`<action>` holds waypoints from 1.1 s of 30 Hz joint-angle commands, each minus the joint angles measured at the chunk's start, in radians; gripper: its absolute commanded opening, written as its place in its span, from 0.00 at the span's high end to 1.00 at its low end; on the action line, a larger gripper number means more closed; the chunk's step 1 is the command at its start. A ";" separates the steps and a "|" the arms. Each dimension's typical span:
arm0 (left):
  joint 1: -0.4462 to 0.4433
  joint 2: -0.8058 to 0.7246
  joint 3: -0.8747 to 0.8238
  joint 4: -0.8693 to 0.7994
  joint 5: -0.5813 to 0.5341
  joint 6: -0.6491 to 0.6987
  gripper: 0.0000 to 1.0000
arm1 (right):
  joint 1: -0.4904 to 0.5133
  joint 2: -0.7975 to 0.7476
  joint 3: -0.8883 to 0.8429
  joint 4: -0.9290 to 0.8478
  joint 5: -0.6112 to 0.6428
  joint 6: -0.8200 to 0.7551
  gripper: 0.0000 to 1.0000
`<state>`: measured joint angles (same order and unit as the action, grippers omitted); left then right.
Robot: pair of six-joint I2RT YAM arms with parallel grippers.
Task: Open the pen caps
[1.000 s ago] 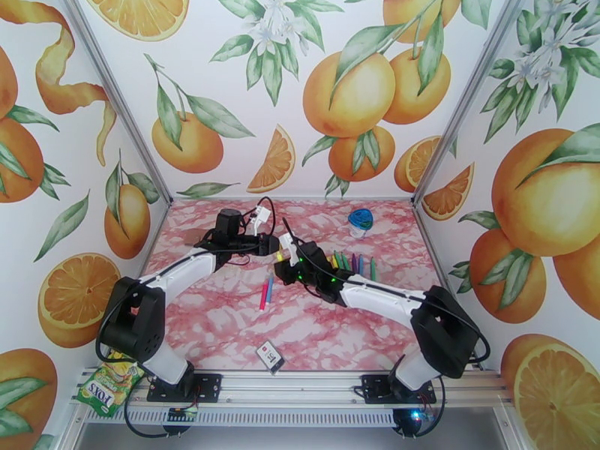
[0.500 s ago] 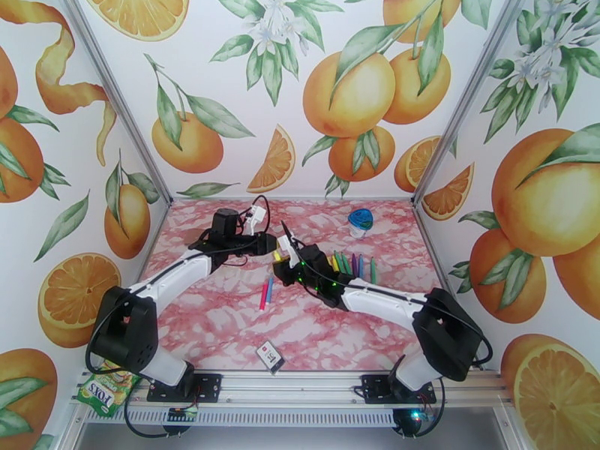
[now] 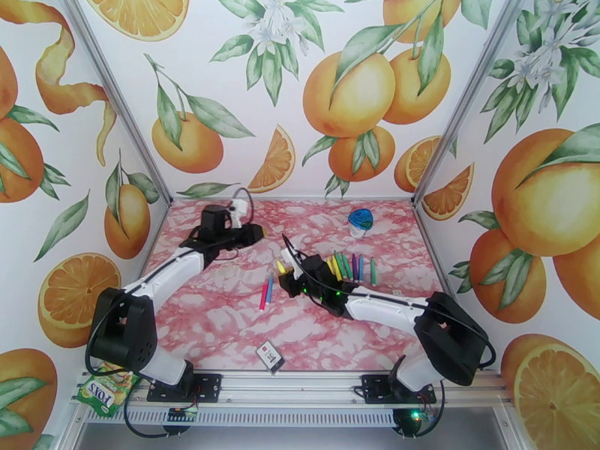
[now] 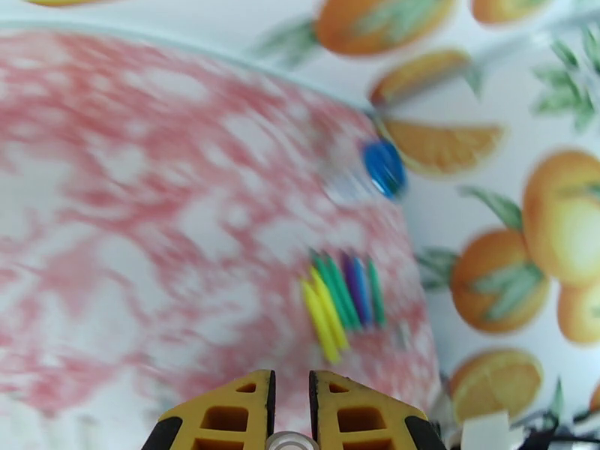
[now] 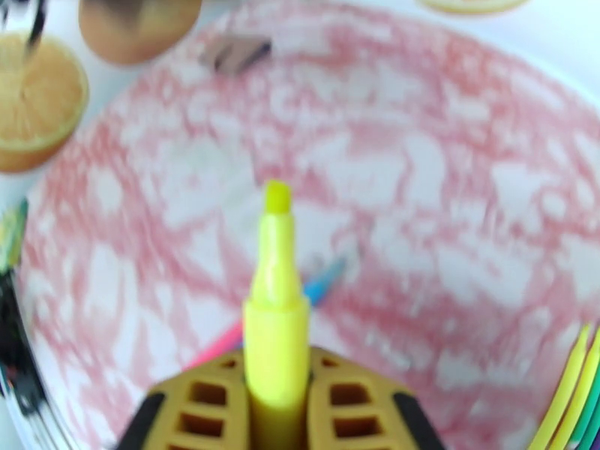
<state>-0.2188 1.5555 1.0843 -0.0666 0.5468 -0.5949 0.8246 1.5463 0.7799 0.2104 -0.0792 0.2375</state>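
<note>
Top external: blue-lidded container [image 3: 361, 221], contents unclear; right pincer [image 3: 286, 270] grips yellow pen [image 3: 280, 266].

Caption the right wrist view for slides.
Right gripper shut on an uncapped yellow marker, tip exposed; pink pen and blue pen lie on the marbled table behind.

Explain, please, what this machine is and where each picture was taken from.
Two robot arms, left and right, stand side by side, each ending in a two-finger gripper. The wide picture looks down from above and behind them; the other two come from cameras on the wrists. On the pink table lie a row of coloured pens, a pink pen and a blue pen apart, and a blue-lidded container. The right gripper is shut on a yellow pen, its tip bare. The left gripper is shut; whether it holds anything I cannot tell.
</note>
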 commanded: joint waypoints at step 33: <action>-0.161 0.291 0.245 -0.671 -0.262 0.441 1.00 | -0.252 0.152 0.161 -0.256 0.259 0.150 0.96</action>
<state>-0.3744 1.8259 1.2922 -0.6960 0.3168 -0.1791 0.5846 1.6657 0.8997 0.0158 0.1299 0.3607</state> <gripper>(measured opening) 0.163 0.177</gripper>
